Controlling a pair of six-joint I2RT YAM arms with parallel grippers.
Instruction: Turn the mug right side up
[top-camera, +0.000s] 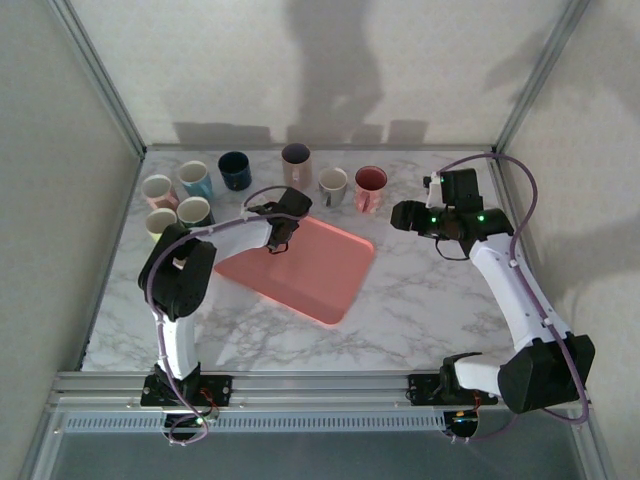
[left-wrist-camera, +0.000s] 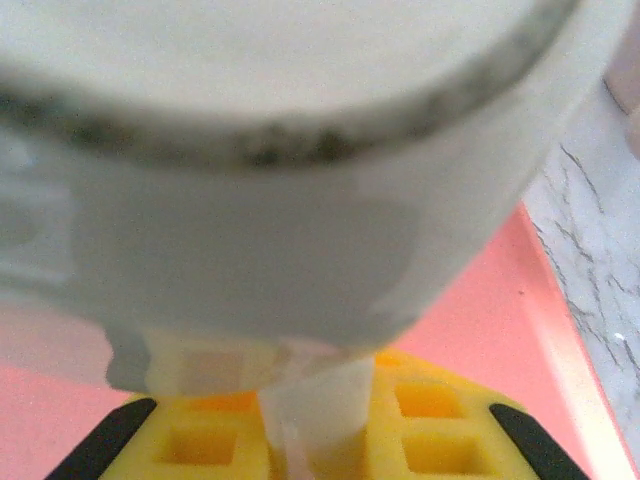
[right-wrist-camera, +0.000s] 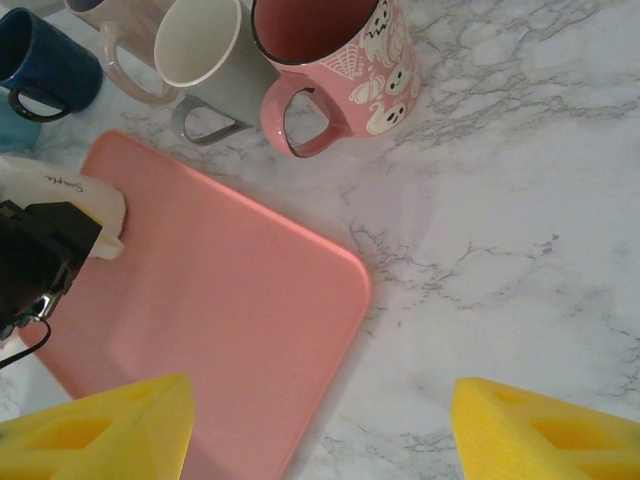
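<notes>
Over pink tray (top-camera: 322, 276), left pincer (left-wrist-camera: 315, 435) grips mug (left-wrist-camera: 270, 230) — right pincer (right-wrist-camera: 320, 420) agape.

Just a white marble-look tabletop (top-camera: 430, 320), plain beige walls (top-camera: 200, 60), aluminium frame rails (top-camera: 100, 75), and soft dim shadows on the walls.

Dim overhead view; mug (left-wrist-camera: 300, 200) blurred in left wrist close-up.
</notes>
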